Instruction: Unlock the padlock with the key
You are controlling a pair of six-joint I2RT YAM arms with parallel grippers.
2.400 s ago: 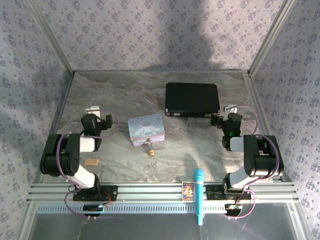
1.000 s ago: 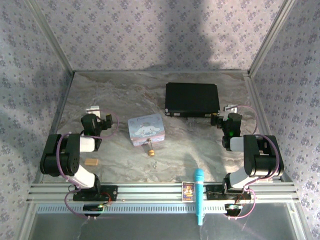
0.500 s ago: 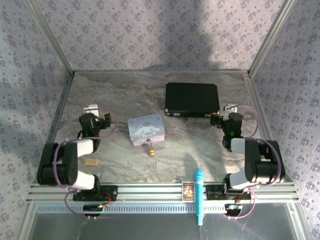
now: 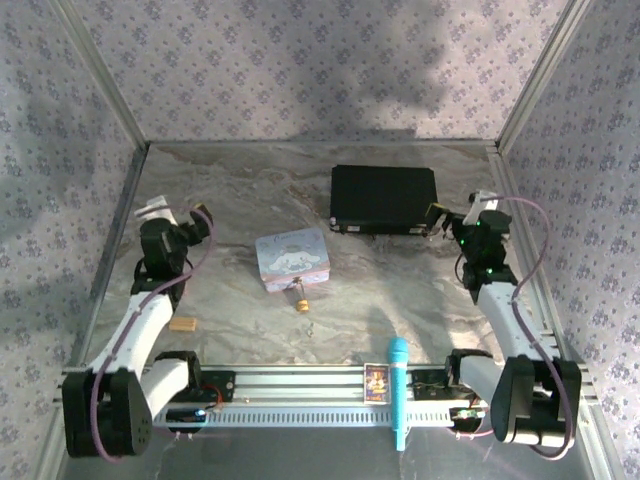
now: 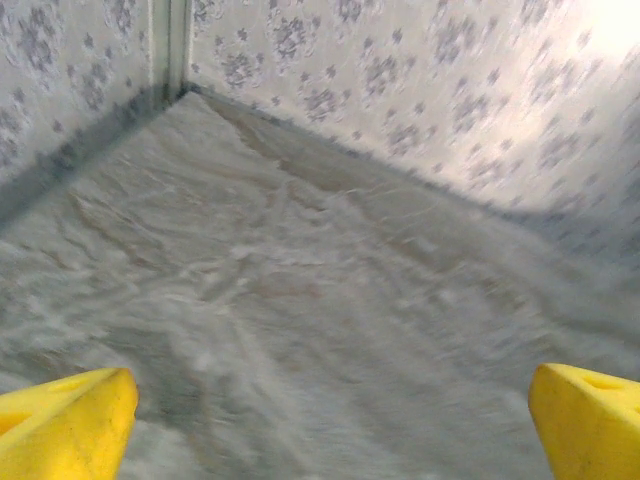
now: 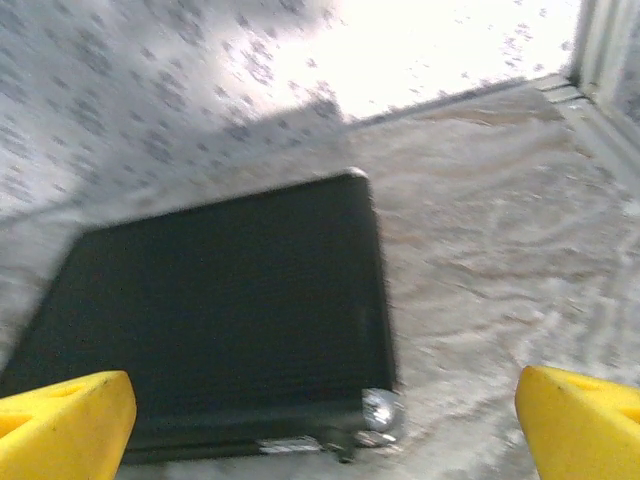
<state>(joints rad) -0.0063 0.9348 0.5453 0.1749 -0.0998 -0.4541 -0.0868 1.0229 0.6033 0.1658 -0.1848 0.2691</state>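
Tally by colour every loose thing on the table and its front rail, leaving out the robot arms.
Black: 1, box
Pastel: 1, tin
Brass: 1, padlock
Tan: 1, block
Silvery: 1, tiny piece, perhaps the key
Blue: 1, microphone
Many-coloured: 1, card
Total: 7

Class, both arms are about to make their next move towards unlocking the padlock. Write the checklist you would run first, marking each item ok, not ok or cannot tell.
1. Left claw open and empty: ok.
2. Right claw open and empty: ok.
3. Padlock found, at the near edge of the tin: ok.
4. Key found: cannot tell. A speck lies just nearer than the padlock, too small to identify.
5. A claw aimed at the padlock: not ok. The left claw faces the wall, the right the black box.
6. Shackle shut or open: cannot tell, too small.
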